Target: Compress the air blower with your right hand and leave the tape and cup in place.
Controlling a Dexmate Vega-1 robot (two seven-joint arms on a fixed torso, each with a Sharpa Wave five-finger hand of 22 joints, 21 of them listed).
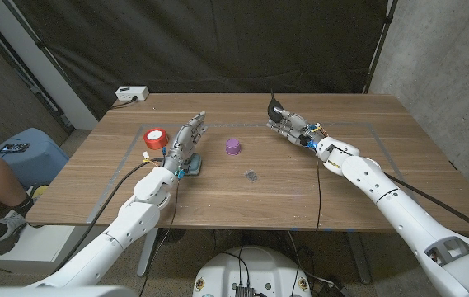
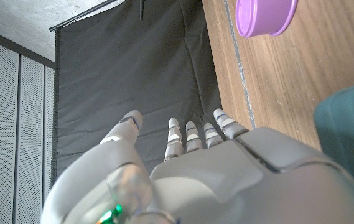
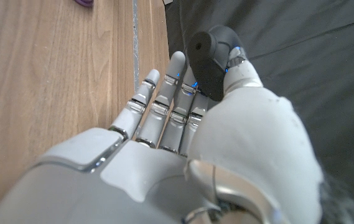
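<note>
Toward the upper right of the head view, the right hand (image 1: 290,125) has the black air blower (image 1: 277,110) in its grip, the bulb tucked between thumb and fingers with the thin nozzle poking up past the fingertips. From the right wrist view the blower (image 3: 209,61) sits wedged against the fingers (image 3: 164,109) with the thumb pressing on its side, which looks like the right hold for squeezing the bulb; whether it is being squashed at this instant I cannot tell. The hand seems to be raised well above the counter (image 1: 341,181) near its far edge, probably so the bulb can be compressed freely without pushing anything along the wood.

At centre frame the purple cup (image 1: 233,147) stands upside down, well apart from the right hand, and the red and white tape roll (image 1: 155,138) lies further left. Both are untouched, as the task asks.

Beside the tape, the left hand (image 1: 183,144) waits with its fingers straight and apart, holding nothing. It stands near the tape roll but I cannot say whether it touches it. A dark teal object (image 1: 193,167) lies under its wrist. Keeping that hand still seems wise, since any sweep could nudge the tape or cup.
</note>
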